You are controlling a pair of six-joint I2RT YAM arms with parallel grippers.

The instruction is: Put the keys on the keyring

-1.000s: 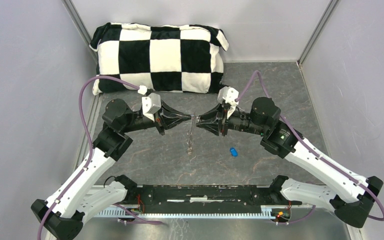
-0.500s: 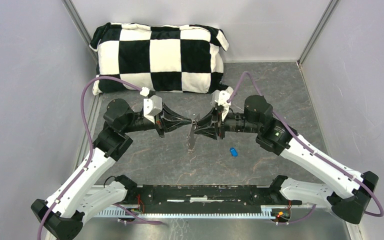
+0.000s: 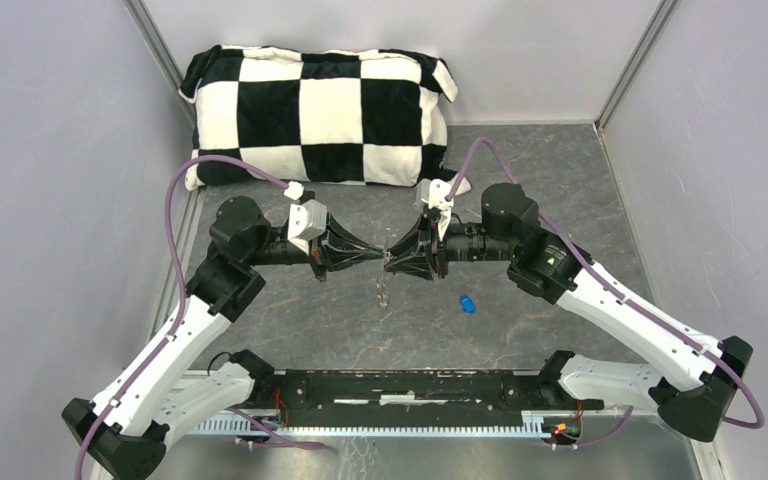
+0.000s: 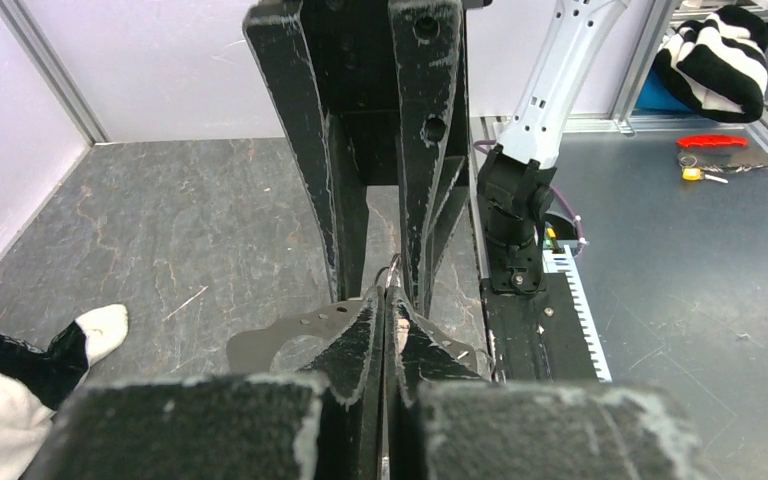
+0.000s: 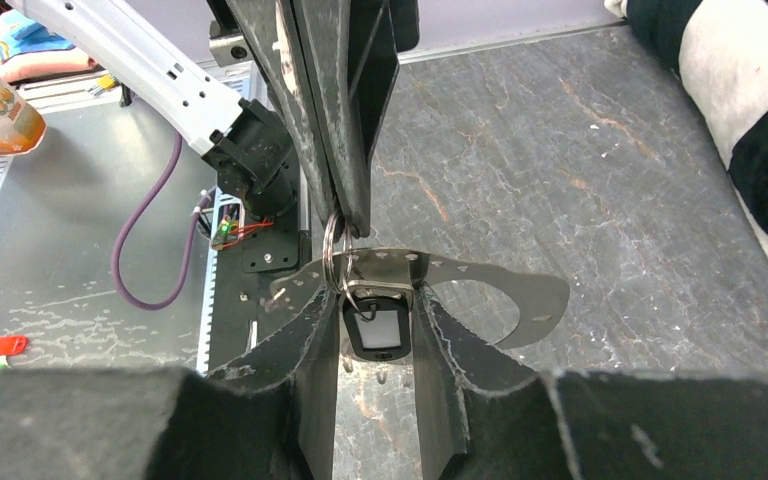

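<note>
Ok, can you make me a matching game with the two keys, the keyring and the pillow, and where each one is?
Things:
1. blue key
2. black key
3. keyring
4. pillow

Places:
A. by the back wall
B. pinched in the left gripper
C. lying loose on the table
D. held in the right gripper

Pairs: 1-C, 2-D, 3-B, 4-A
</note>
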